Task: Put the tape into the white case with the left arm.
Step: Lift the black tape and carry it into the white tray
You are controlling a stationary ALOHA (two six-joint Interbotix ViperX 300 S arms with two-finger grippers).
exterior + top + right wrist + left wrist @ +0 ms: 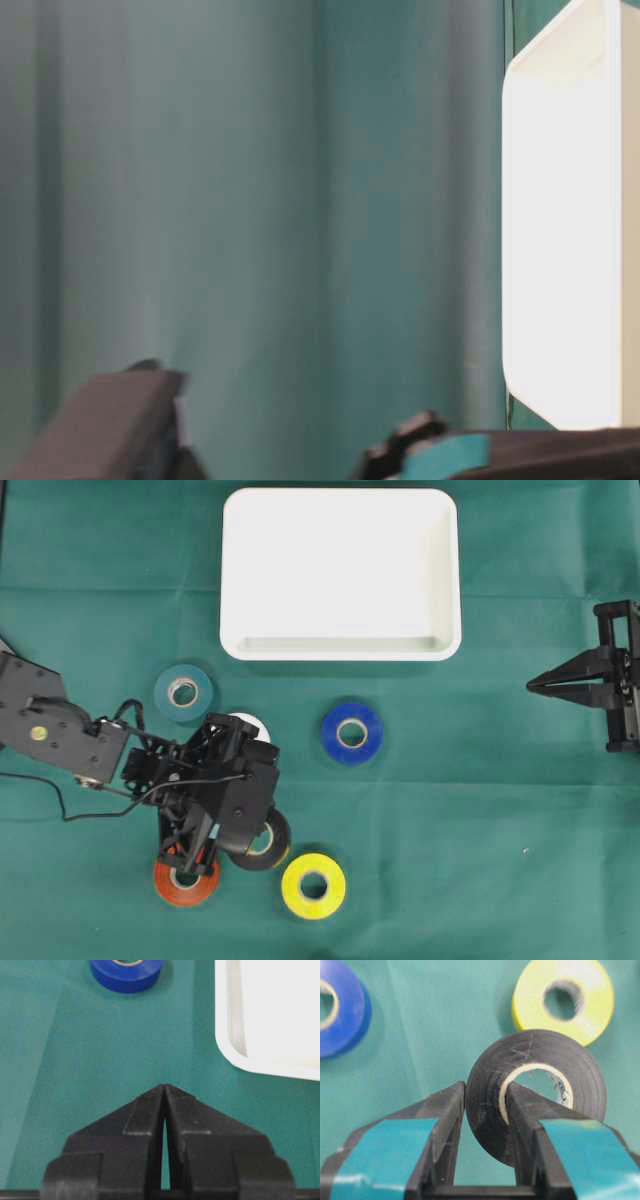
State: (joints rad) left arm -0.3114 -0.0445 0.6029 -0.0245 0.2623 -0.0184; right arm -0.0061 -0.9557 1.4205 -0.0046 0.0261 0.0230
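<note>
You've got a plain green cloth (480, 780) under everything, and the white case (340, 645) glares bright at its far edge. Near the case sits a royal-blue roll (352, 733) with a pale core. A teal roll (184, 692) lies left of that. Below the blue one: a vivid yellow roll (314, 886), a black roll (540, 1090) with a cream core, an orange-red roll (186, 882). Teal strips mark your left gripper's fingers (385, 1145).

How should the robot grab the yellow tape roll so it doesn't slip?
The yellow tape roll lies flat with its hole facing up, so probably come straight down from above: one finger in the hole, one outside, pinching the ring's wall.
</note>
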